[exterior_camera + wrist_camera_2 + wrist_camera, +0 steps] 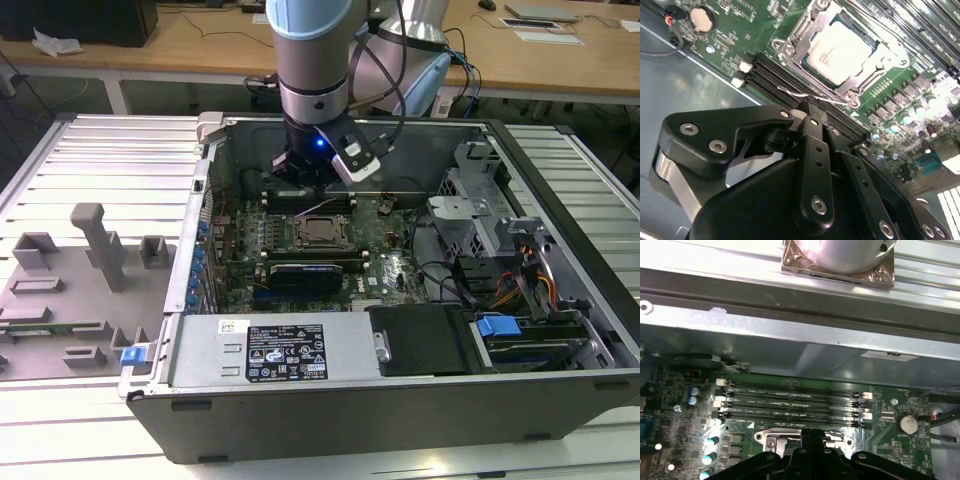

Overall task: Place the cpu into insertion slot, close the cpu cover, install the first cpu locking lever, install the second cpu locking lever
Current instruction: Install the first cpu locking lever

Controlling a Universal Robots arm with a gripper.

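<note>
Green board [735, 25], pale square cpu [840, 50], steel cpu cover [866, 81], black tool [809, 106]

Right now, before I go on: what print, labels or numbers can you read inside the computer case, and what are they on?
No text can be read.
Black label on the power supply: print too small to read.
White sticker on the case wall: blurred.
Marks on the cpu: too faint to read.

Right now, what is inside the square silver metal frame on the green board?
The pale silver-grey square cpu shows through the cpu cover window; the socket pins beneath are hidden.
</note>
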